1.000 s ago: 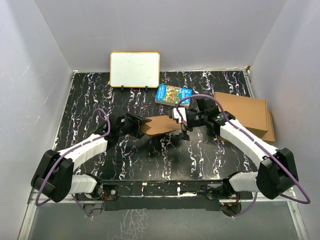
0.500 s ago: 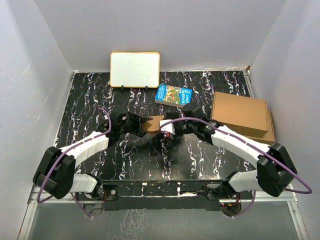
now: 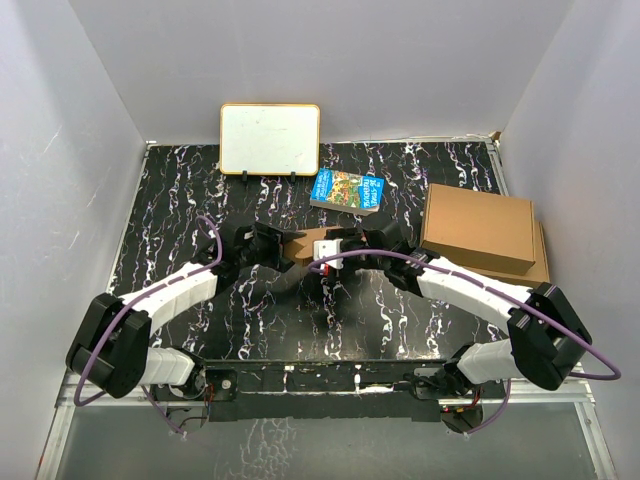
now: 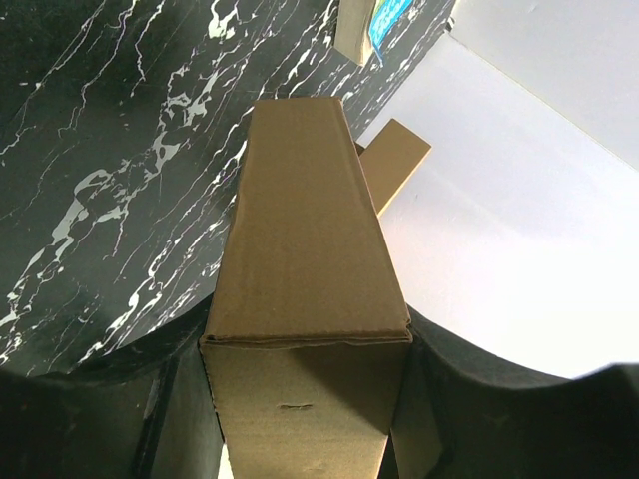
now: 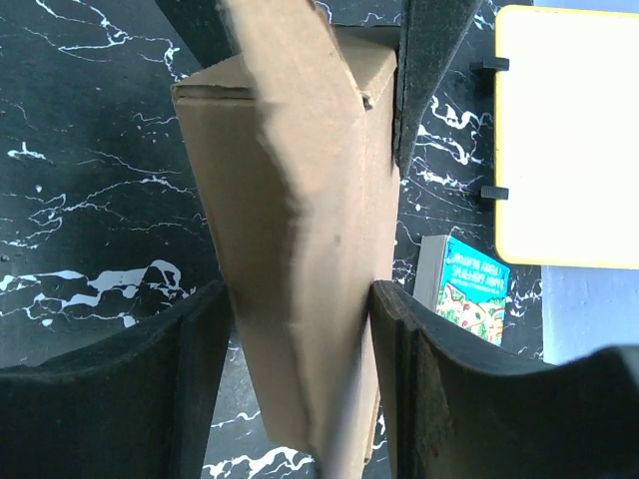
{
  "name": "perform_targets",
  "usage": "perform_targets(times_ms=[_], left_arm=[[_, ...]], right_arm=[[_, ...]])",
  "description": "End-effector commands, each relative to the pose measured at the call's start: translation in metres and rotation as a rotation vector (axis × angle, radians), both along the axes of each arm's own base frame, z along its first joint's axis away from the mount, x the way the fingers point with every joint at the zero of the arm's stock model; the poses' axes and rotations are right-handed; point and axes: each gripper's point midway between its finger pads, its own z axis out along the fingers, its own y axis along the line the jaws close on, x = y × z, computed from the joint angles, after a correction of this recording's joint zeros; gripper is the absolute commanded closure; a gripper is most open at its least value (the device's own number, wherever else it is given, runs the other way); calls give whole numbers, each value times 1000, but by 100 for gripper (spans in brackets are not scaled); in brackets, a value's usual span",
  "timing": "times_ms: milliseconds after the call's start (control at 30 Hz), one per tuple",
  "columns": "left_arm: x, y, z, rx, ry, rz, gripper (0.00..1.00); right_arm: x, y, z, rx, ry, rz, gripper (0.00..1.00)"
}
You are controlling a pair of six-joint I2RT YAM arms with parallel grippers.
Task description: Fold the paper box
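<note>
paper box (image 3: 303, 243) is mid-table, slightly toward the far side, pinched between both arms. From above they cover most of it and only a small brown patch shows.

Left gripper (image 3: 277, 248) is clamped on its left end. In the left wrist view the cardboard fills the whole gap between the fingers (image 4: 449, 419).

Right gripper (image 3: 325, 250) has the other end. The right wrist view shows both pads (image 5: 205, 369) flush against opposite sides of the box, so it looks closed on it, though how firmly is hard to judge.

Room:
- Bare marbled table (image 3: 180, 200) shows left of the left arm and in the strip between the grippers and the arm bases.
- Tighter on the right. The book (image 3: 348, 190) lies just beyond the right gripper.
- The stack of finished boxes (image 3: 478, 228) sits at the right edge by the wall, and the right forearm runs along its near side.
- The whiteboard (image 3: 270, 138) stands at the far edge, apart from both grippers.

Hard to read:
- The box hangs above the table.
- The left wrist view cuts off the near end of the box at the frame bottom.
- The stack of finished boxes shows past the box's far right corner, and the rest of it is hidden behind the box.
- The right wrist view also cuts off the box's lower end, and one panel edge there looks ragged.
</note>
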Motion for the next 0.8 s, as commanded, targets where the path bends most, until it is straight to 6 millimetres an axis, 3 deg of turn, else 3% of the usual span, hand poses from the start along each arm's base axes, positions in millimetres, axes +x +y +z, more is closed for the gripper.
perform_targets(times_ms=[0, 167, 500, 767], left_arm=[[3, -3, 18, -42, -38, -8, 69], [4, -1, 21, -59, -57, 6, 62], [-2, 12, 28, -51, -91, 58, 4], [-17, 34, 48, -19, -177, 107, 3]], right_arm=[[9, 7, 17, 61, -63, -17, 43], [8, 9, 18, 77, -45, -23, 49], [7, 7, 23, 119, 16, -50, 50], [11, -2, 34, 222, 150, -81, 50]])
